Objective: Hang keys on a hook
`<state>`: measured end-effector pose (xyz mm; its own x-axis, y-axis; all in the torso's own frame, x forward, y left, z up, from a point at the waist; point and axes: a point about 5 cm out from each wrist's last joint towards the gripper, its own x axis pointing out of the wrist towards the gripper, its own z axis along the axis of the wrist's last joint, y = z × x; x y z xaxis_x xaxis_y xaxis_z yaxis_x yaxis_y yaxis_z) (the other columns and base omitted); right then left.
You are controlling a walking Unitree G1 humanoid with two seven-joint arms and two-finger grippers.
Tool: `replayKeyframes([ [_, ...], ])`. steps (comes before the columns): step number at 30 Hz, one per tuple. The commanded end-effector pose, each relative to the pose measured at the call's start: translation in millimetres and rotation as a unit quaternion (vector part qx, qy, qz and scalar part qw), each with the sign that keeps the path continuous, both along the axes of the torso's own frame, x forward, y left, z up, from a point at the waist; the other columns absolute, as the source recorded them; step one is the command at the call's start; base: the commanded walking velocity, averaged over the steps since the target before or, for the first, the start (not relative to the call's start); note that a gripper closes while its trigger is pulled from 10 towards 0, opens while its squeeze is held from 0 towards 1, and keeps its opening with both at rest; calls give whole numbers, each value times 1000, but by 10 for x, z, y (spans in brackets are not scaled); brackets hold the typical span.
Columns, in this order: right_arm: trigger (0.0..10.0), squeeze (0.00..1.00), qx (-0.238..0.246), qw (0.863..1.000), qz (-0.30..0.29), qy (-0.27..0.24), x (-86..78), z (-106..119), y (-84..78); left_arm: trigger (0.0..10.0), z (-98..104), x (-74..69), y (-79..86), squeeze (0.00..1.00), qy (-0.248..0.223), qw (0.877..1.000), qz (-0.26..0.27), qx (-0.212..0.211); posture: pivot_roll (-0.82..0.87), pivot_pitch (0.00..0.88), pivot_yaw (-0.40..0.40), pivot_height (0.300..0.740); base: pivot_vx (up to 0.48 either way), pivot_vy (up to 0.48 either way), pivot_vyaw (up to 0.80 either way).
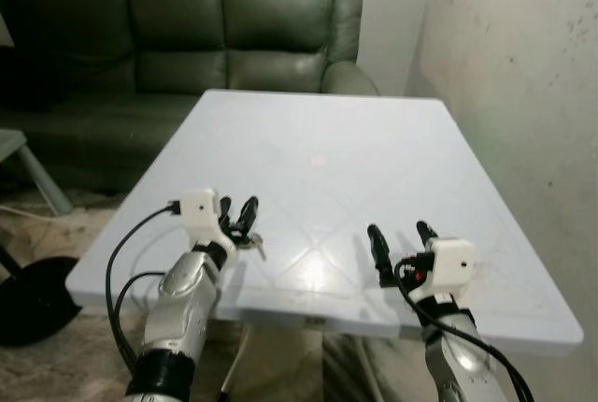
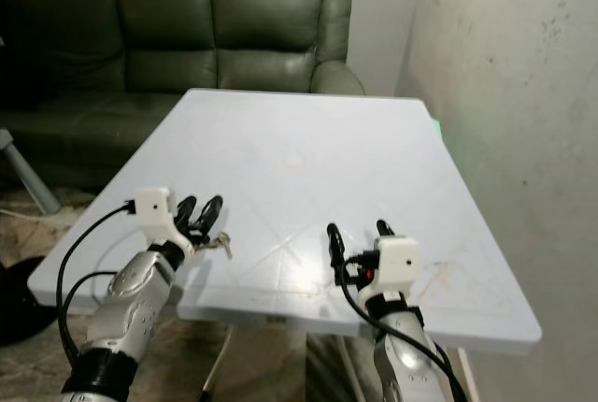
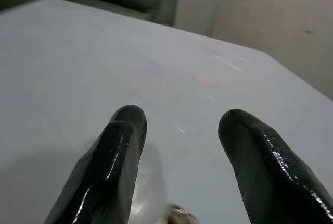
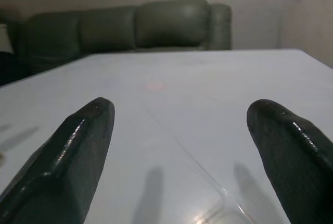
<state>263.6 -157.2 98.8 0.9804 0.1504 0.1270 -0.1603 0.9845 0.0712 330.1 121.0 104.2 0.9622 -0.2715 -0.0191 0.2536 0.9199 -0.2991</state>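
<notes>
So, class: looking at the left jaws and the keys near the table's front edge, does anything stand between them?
Nothing visible does. The left gripper hovers open right over the keys on the white table, with only bare tabletop around them. The right gripper is open and well to the side, apart from the keys.

The robot had two shiny silver metal arms with black bands near the elbows. Each wrist carried a small white box camera. The right box showed a little red spot. Thin black cables looped from the boxes down along the arms. Each arm ended in the left gripper [image 1: 238, 212] and the right gripper [image 1: 400, 238], both with two long, glossy black fingers [image 3: 109, 166] with rounded tips.
</notes>
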Motion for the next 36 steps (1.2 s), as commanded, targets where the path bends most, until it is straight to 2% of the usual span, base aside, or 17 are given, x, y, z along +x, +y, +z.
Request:
replayKeyframes([
  [1,10000,0,7,1000,-6,-3,9,27,-21,10000,29,19,-38,0,-3,1000,-9,3,-32,0,7,740,0,428,0],
  [31,10000,0,8,1000,4,0,-9,38,-8,10000,23,18,-43,0,0,1000,-2,0,-31,0,0,740,0,433,0],
  [36,10000,0,7,1000,6,8,-4,22,12,10000,30,23,-31,0,-3,1000,1,8,-30,0,0,740,0,0,0],
])
